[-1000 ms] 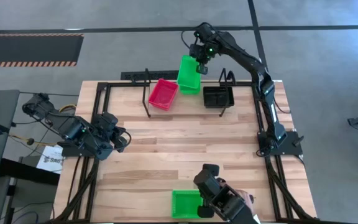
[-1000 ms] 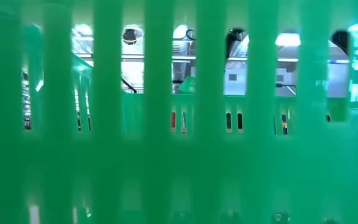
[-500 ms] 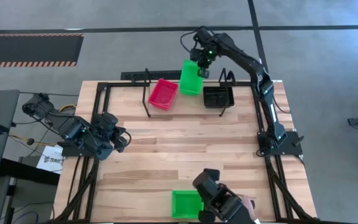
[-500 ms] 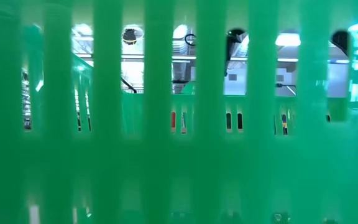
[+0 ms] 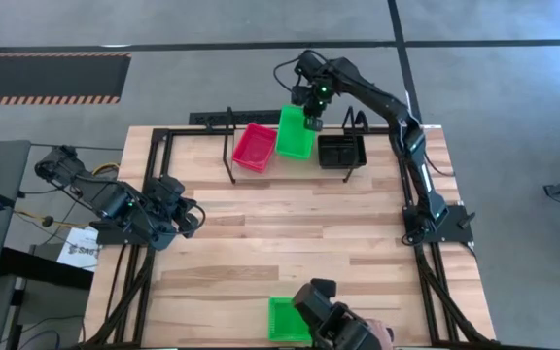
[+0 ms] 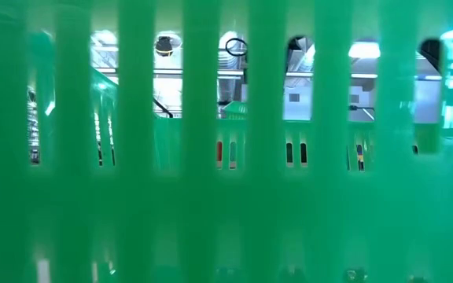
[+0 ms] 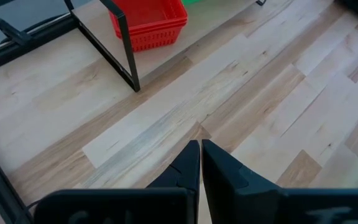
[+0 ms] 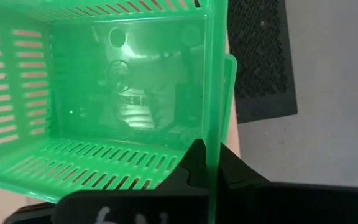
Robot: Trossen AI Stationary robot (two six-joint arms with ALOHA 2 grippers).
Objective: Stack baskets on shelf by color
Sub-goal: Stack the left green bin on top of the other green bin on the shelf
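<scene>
Right end effector (image 5: 311, 119): at 12 o'clock on the bench, over the shelf; fingers pinched on the rim wall of a green basket (image 5: 295, 133), as the right wrist view shows.
Held green basket: between the red basket (image 5: 256, 146) and the black basket (image 5: 341, 151); whether it rests on the board or hangs just above it cannot be told.
Shelf (image 5: 290, 160): narrow light board between two black wire uprights, at 12 o'clock on the bench (image 5: 280, 228).
Red basket: toward the 11 o'clock end of the shelf, just beside the near upright; turned askew to the board.
Black basket: toward the 1 o'clock end of the shelf, squared to it.
Left end effector (image 5: 191, 216): at 9 o'clock, by the bench edge, fingers together with nothing between them; well apart from the shelf.
Second green basket (image 5: 288, 318): at 6 o'clock, on the near bench edge; its slotted wall fills the low view.
</scene>
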